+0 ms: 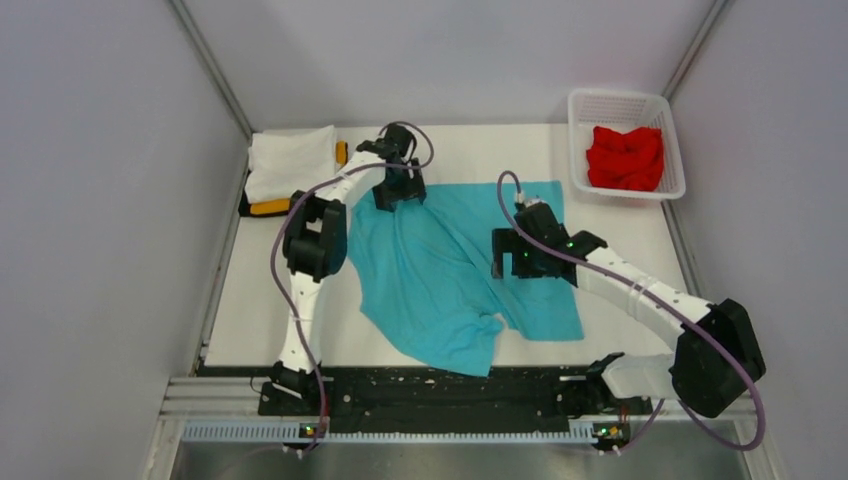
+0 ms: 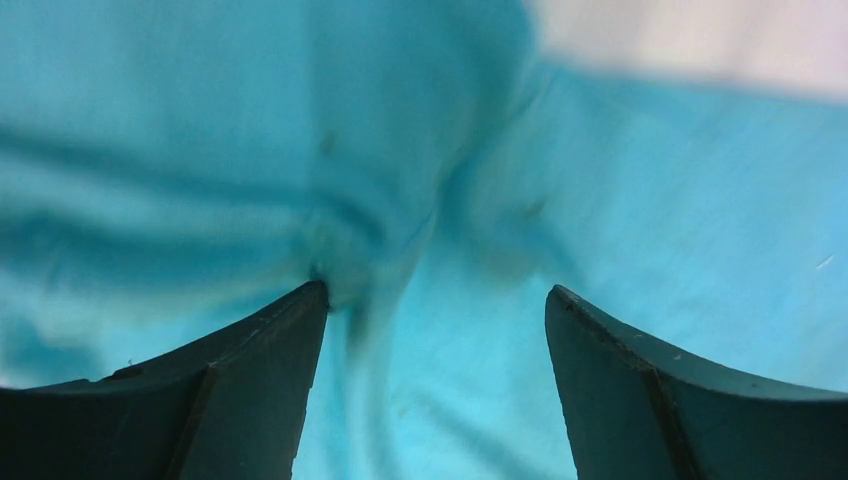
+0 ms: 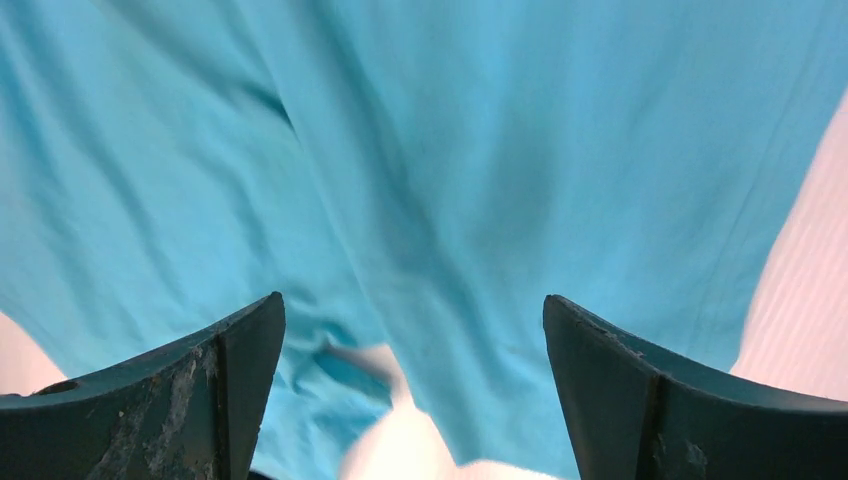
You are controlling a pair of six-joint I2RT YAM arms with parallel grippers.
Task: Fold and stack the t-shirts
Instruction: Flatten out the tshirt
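The turquoise t-shirt (image 1: 450, 270) lies spread and wrinkled on the white table, and fills the left wrist view (image 2: 500, 200) and the right wrist view (image 3: 450, 150). My left gripper (image 1: 398, 190) is open at its far left corner, fingers (image 2: 280, 340) pressed into the cloth. My right gripper (image 1: 510, 262) is open over the shirt's right half, a little above it. A red t-shirt (image 1: 626, 157) lies bunched in the white basket (image 1: 672, 140). A folded white t-shirt (image 1: 290, 162) rests on a yellow-orange one (image 1: 270, 207) and a black one at the far left.
The basket stands at the far right corner. The folded stack sits against the left wall. Grey walls close in the table on both sides. A black rail (image 1: 440, 385) runs along the near edge between the arm bases.
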